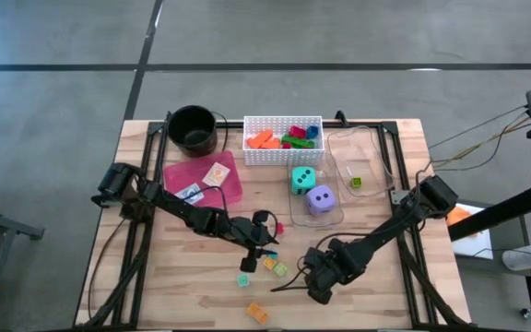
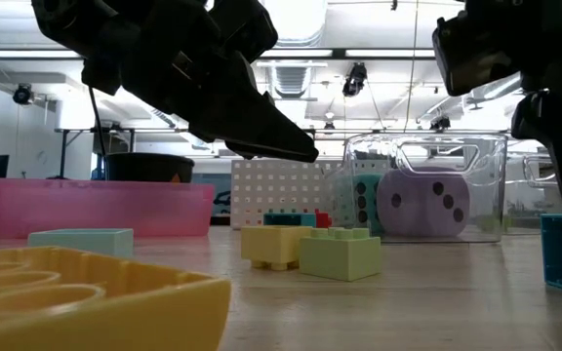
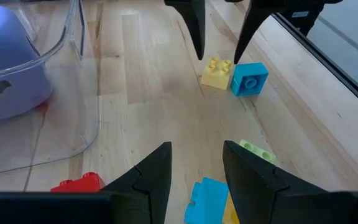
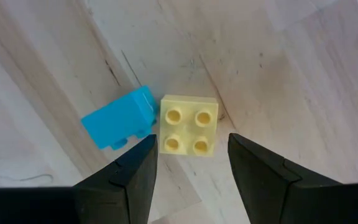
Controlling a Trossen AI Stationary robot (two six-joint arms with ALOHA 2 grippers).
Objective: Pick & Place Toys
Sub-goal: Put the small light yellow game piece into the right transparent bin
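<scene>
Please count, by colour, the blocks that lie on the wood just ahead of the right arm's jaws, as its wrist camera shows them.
yellow block: 1
blue block: 1
Total: 2

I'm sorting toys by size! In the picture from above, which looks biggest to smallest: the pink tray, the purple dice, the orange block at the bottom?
1. Pink tray
2. Purple dice
3. Orange block

All clearly differ.
</scene>
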